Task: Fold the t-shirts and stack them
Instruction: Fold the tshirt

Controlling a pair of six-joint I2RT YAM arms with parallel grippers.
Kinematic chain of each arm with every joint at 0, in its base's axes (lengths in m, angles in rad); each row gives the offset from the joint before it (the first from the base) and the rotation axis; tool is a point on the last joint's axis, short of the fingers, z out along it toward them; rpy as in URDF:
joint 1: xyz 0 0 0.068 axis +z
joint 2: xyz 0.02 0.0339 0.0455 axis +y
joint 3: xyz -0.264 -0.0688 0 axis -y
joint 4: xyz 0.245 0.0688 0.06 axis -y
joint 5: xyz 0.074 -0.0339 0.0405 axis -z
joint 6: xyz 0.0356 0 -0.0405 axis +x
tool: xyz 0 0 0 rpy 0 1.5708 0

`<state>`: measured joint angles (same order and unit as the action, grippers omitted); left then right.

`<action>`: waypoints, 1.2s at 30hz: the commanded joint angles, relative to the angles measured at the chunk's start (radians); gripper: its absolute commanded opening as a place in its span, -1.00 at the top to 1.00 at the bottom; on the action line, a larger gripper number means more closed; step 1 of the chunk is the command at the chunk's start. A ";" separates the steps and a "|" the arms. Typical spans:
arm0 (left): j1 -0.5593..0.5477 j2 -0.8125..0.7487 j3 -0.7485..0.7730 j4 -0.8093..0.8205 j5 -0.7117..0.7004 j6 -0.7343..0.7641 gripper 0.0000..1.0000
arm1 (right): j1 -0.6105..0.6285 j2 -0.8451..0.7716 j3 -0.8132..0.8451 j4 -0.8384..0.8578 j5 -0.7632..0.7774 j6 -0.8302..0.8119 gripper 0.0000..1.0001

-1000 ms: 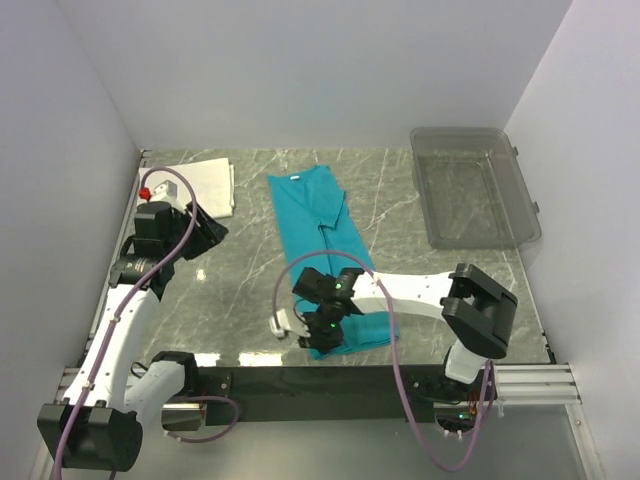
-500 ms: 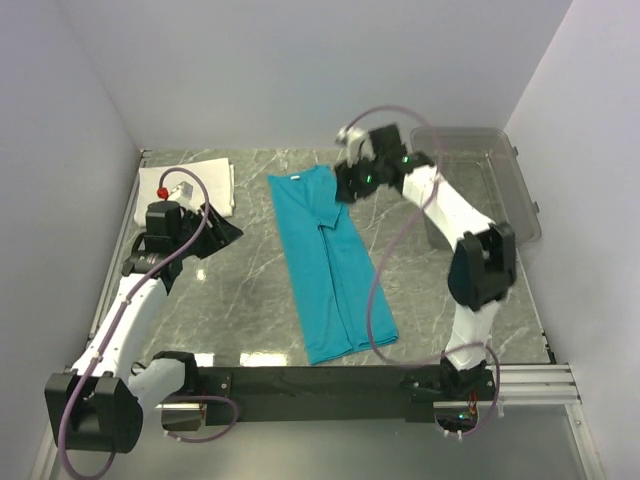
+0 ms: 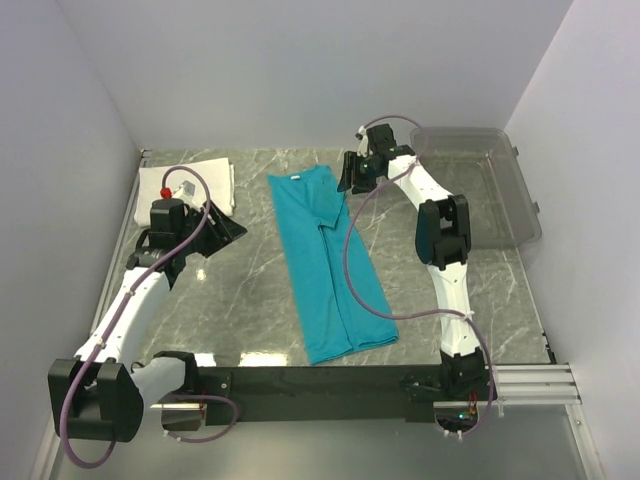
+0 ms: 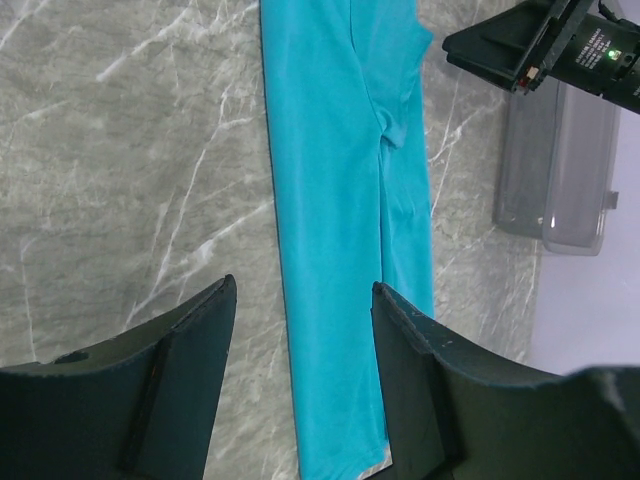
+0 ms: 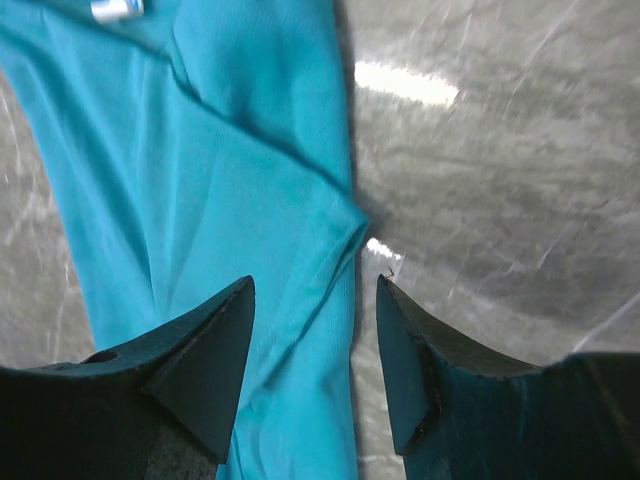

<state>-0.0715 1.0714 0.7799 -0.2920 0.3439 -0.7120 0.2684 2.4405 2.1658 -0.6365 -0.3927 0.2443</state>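
Teal t-shirt [image 3: 330, 265] | lies as a long folded strip on the worktop [image 3: 250, 290], sleeve edge right under the right claw [image 5: 315, 285] | right claw spread, empty | left claw [image 4: 302, 288] spread, empty, strip ahead of it | risk: pinching only the top layer would drag the fold open

Teal t-shirt [image 4: 340, 200] folded long and narrow, flat on tabletop [image 4: 130, 150]; left gripper [image 4: 303, 292] beside it (jaws apart, empty).

No words or numbers can be read. The white tag [image 5: 117, 9] on the teal shirt [image 5: 210, 190], upper left, is too blurry.
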 commanded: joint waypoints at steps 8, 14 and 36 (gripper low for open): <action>-0.004 0.007 0.051 0.007 -0.019 -0.037 -0.23 | -0.012 0.081 0.126 0.031 0.049 0.107 -0.07; -0.004 0.027 0.065 0.005 -0.014 -0.035 -0.23 | -0.011 0.103 0.121 0.020 0.054 0.118 -0.02; -0.004 0.053 0.070 0.010 -0.009 -0.033 -0.23 | -0.006 0.043 0.086 0.087 0.041 0.055 1.00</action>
<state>-0.0715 1.1244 0.8085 -0.3038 0.3344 -0.7456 0.2619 2.5553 2.2574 -0.6079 -0.3656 0.3302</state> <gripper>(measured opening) 0.615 0.007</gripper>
